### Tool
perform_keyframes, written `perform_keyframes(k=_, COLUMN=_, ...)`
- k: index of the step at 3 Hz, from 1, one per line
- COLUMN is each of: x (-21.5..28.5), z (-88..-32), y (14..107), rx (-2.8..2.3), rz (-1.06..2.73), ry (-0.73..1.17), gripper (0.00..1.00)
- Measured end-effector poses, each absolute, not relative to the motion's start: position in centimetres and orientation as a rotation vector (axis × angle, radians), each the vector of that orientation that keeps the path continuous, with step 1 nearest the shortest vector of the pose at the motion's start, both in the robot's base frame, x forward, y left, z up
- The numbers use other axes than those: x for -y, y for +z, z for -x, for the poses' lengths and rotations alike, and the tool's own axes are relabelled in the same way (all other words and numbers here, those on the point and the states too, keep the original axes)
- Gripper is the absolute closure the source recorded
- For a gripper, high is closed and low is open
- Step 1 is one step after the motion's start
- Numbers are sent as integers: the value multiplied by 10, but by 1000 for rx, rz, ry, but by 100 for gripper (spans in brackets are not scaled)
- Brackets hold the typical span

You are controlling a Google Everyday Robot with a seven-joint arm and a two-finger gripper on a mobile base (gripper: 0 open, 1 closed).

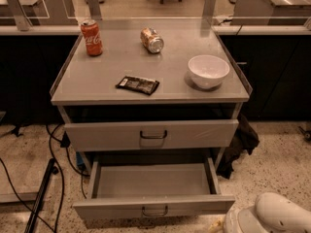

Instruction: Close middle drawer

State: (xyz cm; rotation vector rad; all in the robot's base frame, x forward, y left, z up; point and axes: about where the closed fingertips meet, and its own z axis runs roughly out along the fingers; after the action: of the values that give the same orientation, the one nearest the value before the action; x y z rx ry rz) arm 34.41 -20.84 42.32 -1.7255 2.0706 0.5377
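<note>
The middle drawer (153, 181) is pulled far out of the grey cabinet and its tray is empty. Its low flat front carries a small dark loop handle (154, 211) at the centre, near the bottom edge of the view. Above it, the taller-fronted top drawer (194, 134) stands out only a little. A white rounded arm shell (272, 218) shows in the bottom right corner, just right of the open drawer's front corner. My gripper is only just in view at the bottom edge.
On the cabinet top (97, 81) stand a red cola can (92, 38), a tipped can (152, 40), a dark snack packet (138, 85) and a white bowl (208, 71). Cables and a dark pole (41, 195) lie on the floor at left. A dark cloth (240, 142) hangs at right.
</note>
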Motion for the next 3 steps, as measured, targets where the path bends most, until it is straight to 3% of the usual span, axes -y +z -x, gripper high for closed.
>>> perform_keyframes(k=3, x=180, z=-383, y=381, rx=-1831, rz=1737, ry=369, gripper=100)
